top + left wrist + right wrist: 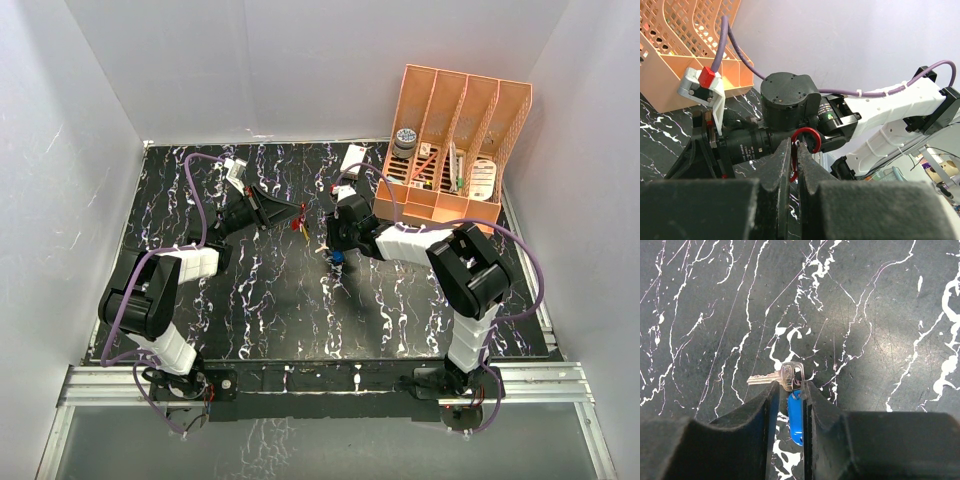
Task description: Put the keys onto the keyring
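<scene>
Centrally, blue key (789, 376) between right gripper (790, 388) jaws, keyring (807, 137) in left gripper (795, 148).

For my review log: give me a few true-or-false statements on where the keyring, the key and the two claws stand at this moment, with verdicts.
1. The left claw is shut on the red keyring. True.
2. The key at the right claw carries a yellow tag. False: its tag is blue.
3. An orange organizer stands at the far right corner of the table. True.
4. The key is already threaded on the keyring. False: the key is at the right claw and the keyring is in the left claw, with the two apart.
</scene>
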You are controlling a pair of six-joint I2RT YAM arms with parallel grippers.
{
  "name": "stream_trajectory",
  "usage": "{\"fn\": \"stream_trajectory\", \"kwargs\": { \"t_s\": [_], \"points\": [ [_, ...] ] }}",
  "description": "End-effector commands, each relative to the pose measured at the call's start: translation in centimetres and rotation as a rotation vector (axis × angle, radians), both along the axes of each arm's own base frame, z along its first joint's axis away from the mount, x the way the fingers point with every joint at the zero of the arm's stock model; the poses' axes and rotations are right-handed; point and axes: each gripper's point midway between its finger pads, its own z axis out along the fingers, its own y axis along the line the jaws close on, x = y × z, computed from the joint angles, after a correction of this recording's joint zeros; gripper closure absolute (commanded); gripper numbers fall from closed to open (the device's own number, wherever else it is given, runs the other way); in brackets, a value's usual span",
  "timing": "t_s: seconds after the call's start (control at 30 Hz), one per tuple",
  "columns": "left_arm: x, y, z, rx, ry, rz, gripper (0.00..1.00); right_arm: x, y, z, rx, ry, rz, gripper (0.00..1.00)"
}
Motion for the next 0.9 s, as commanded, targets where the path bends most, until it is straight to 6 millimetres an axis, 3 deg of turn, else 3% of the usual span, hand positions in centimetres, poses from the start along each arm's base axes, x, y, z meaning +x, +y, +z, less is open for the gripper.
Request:
{"fn": "stream_trajectory", "kwargs": {
  "t_s": [0.0,0.23,0.67,0.87],
  "points": [
    [-2.8,0.6,5.5,-0.089,-0.343,-0.007,1.00,2.1,1.0,2.4,0.032,-0.085,-0.008,0.80],
    [-2.8,0.6,5.4,-0.088,-0.341,-0.006,1.00,2.1,0.7,2.3,0.022,-0.086,-0.020,0.91],
    [-2.8,0.7,5.5,-0.090,-0.343,-0.004,1.00,2.1,0.5,2.1,0.010,-0.086,-0.025,1.00],
    [-2.9,0.7,5.5,-0.089,-0.345,-0.003,1.00,1.9,0.4,4.5,0.049,-0.144,-0.023,1.00]
  ]
}}
